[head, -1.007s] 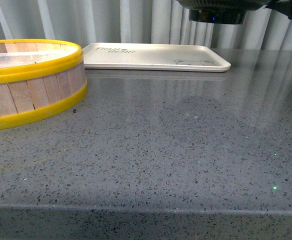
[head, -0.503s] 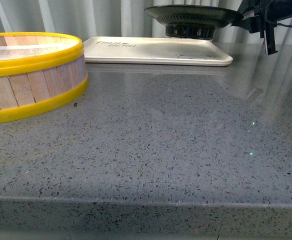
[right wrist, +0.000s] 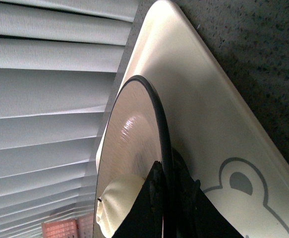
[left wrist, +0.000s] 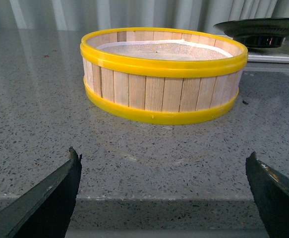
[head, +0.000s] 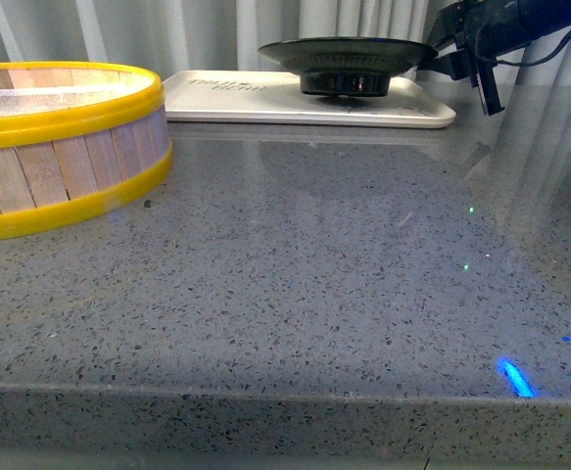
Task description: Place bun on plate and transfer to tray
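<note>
The black-rimmed plate (head: 347,49) is just above or on the cream-white tray (head: 236,98) at the back of the table; I cannot tell if its foot touches. My right gripper (head: 440,51) is shut on the plate's right rim. In the right wrist view the jaws (right wrist: 165,174) clamp the black rim (right wrist: 156,111), with the tan inner face and the white bun (right wrist: 115,201) on it, over the tray (right wrist: 203,94). My left gripper (left wrist: 164,166) is open and empty, low at the table's front edge, facing the steamer.
A yellow-rimmed wooden steamer (head: 50,147) stands at the left; it also shows in the left wrist view (left wrist: 164,74). Grey speckled counter (head: 314,274) spreads in front. Pale curtains hang behind the tray.
My right gripper has carried the plate down and to the left, from high above the tray's right end to low over the tray.
</note>
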Robot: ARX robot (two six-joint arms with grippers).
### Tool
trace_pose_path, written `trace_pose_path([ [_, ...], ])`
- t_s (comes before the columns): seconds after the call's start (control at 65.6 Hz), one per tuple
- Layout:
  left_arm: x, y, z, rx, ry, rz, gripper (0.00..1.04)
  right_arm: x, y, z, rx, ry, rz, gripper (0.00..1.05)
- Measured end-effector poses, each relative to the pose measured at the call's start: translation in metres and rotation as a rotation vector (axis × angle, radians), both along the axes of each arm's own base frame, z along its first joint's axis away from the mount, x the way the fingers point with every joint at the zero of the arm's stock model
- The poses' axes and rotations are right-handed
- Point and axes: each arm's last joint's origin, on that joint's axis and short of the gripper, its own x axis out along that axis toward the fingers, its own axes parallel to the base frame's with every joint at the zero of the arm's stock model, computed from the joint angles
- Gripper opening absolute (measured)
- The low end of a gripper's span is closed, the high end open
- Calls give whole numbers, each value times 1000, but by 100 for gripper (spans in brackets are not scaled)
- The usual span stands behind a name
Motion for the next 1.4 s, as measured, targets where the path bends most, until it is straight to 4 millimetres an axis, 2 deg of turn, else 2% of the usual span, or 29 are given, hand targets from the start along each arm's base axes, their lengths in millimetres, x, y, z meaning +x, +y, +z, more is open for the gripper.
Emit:
trace_pose_path([
  [0.198, 0, 0, 0, 0, 0, 0, 98, -6, 13, 13, -31, -23, 22, 3],
  [0.351, 0, 0, 0, 0, 0, 0, 98, -16, 13, 17, -42, 2, 13, 4],
  [0.564, 0, 0, 0, 0, 0, 0, 98, -24, 5, 32, -31, -8, -4, 38],
  [0.702, 0, 0, 0, 0, 0, 0, 98, -34, -9, 43, -23, -31, -28, 73],
  [0.839, 0, 0, 0, 0, 0, 0, 98, -43, -18, 56, -17, -70, -47, 96],
  [1.037, 0, 0, 0, 0, 0, 0, 98, -68, -29, 76, 19, -168, -99, 96],
  [1.098, 0, 0, 0, 0, 0, 0, 98, -85, -34, 83, 25, -211, -144, 96],
  [1.205, 0, 0, 0, 0, 0, 0, 98, -136, -47, 91, -38, -305, -261, 96],
  [1.236, 0, 0, 0, 0, 0, 0, 98, -153, -52, 92, -65, -326, -288, 96],
  [1.266, 0, 0, 0, 0, 0, 0, 98, -184, -61, 92, -122, -356, -341, 96],
  [1.312, 0, 0, 0, 0, 0, 0, 98, -211, -68, 89, -200, -371, -399, 96],
  [1.403, 0, 0, 0, 0, 0, 0, 98, -273, -80, 65, -369, -352, -474, 96],
])
